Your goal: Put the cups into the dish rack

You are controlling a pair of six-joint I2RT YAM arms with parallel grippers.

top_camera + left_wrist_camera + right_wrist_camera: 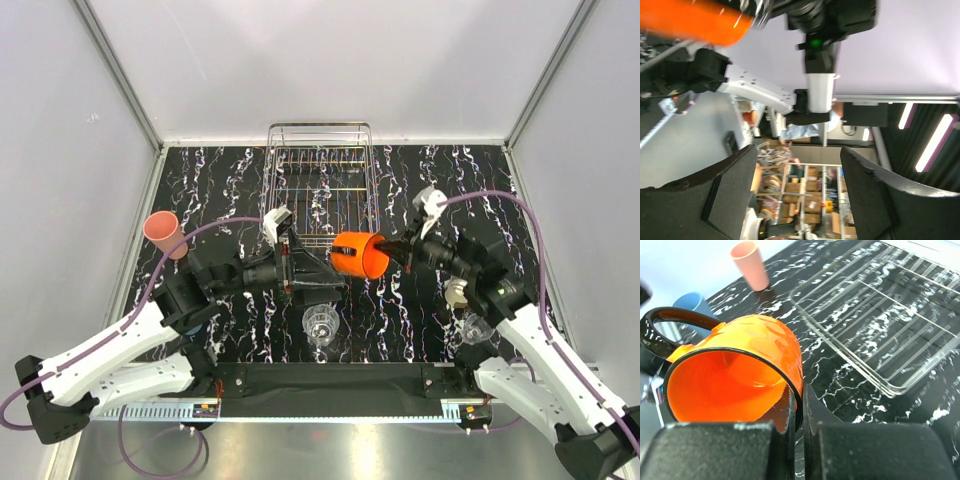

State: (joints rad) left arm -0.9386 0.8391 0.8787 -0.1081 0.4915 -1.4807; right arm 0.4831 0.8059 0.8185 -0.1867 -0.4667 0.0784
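Observation:
My right gripper (394,250) is shut on the rim of the orange mug (360,253), holding it on its side above the table just in front of the dish rack (320,165). In the right wrist view the fingertips (790,412) pinch the mug's wall (755,340), one inside and one outside, with the rack (880,315) beyond. My left gripper (328,270) is open and empty, close to the mug's base. In the left wrist view the mug (695,20) shows at the top left, above the open gripper (800,170). The beige cup stands by the right arm.
A salmon-pink tumbler (163,233) stands at the left wall, and also shows in the right wrist view (751,264) beside a light blue cup (690,305). One clear glass (320,325) stands near the front middle. Another (478,326) stands by the right arm.

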